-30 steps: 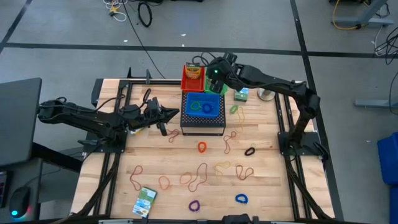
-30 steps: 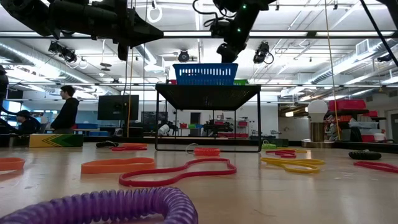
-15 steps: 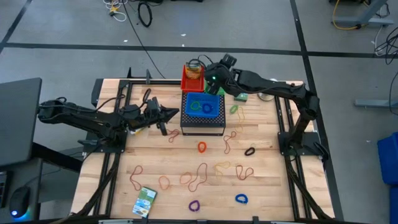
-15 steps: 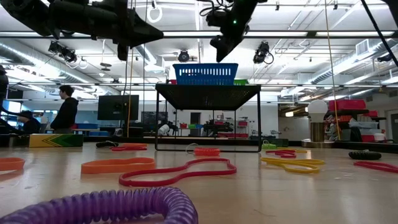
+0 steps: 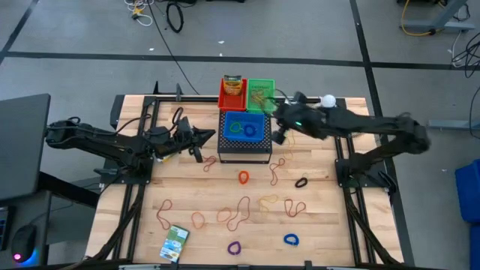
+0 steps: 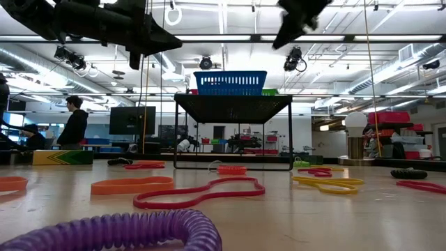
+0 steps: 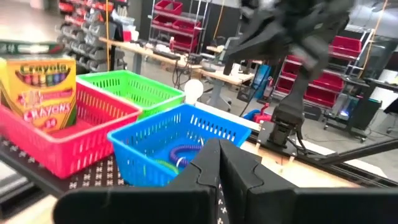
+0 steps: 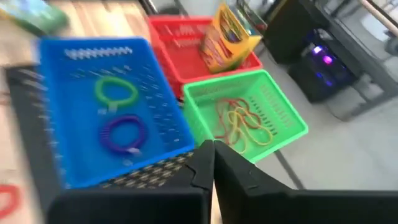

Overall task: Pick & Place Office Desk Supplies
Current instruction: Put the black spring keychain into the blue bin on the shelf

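both sets of jaws look pinched shut with nothing in them. left gripper [image 5: 212, 136] hangs just off the 9 o'clock side of the black perforated box [image 5: 244, 148] mid worktop [image 5: 195, 191]. right gripper [image 5: 279, 132] is up at the box's 3 o'clock side. three baskets on top of that box: blue basket [image 5: 245, 129] has a green loop [image 8: 115, 91] and a purple loop [image 8: 122, 134] in it, green basket [image 5: 260, 89] at 12 has a tangle of thin rubber bands [image 8: 240, 121], red basket [image 5: 232, 95] holds a crayon box [image 7: 37, 81]. more bands and loops are scattered toward 6 o'clock, plus a green-white box [image 5: 175, 241] down at 7.
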`<state>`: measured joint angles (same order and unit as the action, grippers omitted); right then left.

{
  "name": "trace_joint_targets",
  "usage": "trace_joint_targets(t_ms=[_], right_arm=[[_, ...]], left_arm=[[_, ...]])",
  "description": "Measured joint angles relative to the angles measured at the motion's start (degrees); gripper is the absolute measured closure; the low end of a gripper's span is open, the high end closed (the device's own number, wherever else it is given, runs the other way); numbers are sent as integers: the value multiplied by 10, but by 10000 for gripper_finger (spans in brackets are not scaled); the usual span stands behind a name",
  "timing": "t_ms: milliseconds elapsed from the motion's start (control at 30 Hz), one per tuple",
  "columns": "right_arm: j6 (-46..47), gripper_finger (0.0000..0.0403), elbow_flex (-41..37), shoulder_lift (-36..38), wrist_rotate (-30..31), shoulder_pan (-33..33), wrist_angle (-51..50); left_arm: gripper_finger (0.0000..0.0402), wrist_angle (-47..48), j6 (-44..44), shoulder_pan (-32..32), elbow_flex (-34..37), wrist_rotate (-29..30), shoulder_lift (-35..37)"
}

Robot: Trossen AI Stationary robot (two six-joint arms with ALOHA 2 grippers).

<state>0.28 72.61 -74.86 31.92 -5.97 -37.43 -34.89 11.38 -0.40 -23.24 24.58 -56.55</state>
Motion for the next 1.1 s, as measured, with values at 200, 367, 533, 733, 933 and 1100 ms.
trace_joint_targets(t_ms=[200,367,533,733,933,1100], right_arm=[[69,382,-61,105,11,84,-21],[174,387,-96,134,-89,125,-81],[238,387,-154,121,-155,199,-89],[333,387,-226,82,-223,314,-37],[396,370,-239,-8,-250,421,29],[429,312,-240,-84,-287,470,77]], left_arm=[[393,45,21,0,0,-3,0],[392,72,45,1,0,-17,0],[392,78,47,1,0,-8,0],[392,84,51,0,0,-6,0],[392,96,58,0,0,-6,0],[392,107,58,0,0,-6,0]])
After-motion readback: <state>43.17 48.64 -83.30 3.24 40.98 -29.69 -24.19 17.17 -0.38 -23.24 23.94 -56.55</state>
